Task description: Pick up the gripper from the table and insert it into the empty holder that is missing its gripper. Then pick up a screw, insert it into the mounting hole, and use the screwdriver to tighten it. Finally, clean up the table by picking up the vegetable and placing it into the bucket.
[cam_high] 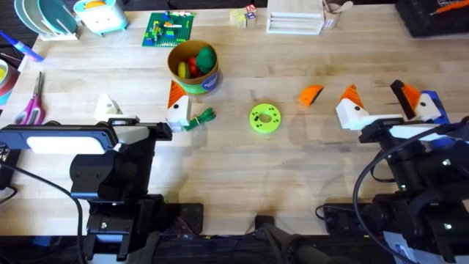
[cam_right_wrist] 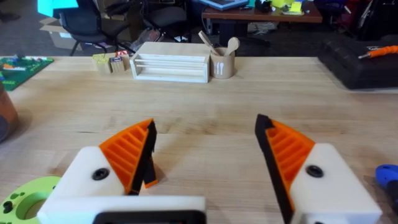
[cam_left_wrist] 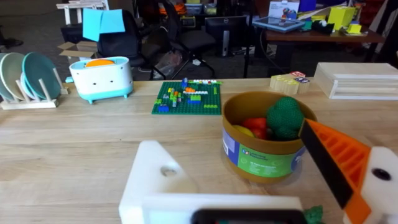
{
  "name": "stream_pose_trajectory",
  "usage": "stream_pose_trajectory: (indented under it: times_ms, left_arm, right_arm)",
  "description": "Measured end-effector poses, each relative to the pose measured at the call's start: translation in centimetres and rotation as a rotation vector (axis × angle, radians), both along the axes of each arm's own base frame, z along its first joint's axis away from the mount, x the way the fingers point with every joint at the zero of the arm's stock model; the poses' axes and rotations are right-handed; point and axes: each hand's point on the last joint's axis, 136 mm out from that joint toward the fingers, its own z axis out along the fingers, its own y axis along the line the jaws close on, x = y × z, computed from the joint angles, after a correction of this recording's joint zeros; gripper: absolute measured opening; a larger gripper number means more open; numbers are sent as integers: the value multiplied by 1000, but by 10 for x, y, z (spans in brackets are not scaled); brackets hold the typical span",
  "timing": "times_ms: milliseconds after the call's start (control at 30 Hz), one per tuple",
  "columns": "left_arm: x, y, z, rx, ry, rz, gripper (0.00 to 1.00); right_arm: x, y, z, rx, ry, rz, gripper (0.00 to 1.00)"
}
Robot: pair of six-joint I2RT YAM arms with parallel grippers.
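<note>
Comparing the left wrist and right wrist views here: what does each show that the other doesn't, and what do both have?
Left wrist alone: the bucket holding round toy produce, and a toaster-like toy. Right wrist alone: the lime-green disc and a blue tip of the screwdriver. Shared: the wooden table, a white wooden rack, and the green brick plate.

Bright, even room light, soft faint shadows on the table (cam_high: 234, 158) — near end effector parts blurred in wrist views
</note>
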Motion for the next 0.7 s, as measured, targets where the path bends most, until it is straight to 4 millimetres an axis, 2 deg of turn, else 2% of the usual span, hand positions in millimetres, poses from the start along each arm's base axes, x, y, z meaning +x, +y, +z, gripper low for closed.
stream_pose_trajectory:
  times_ms: [433,567,633,700]
  left_arm:
    - [0,-1,-1,0,7,-5,991]
    - [-5,-5,-7,1,92,-27,990]
    - [-12,-5,6,3,138,-32,990]
    - [-19,-7,31,5,172,-41,992]
  right_arm:
    - [0,0,0,2,0,1,992]
    - [-7,4,-4,29,87,22,991]
    - [-16,6,-4,39,175,28,991]
    - [-26,7,7,42,246,31,991]
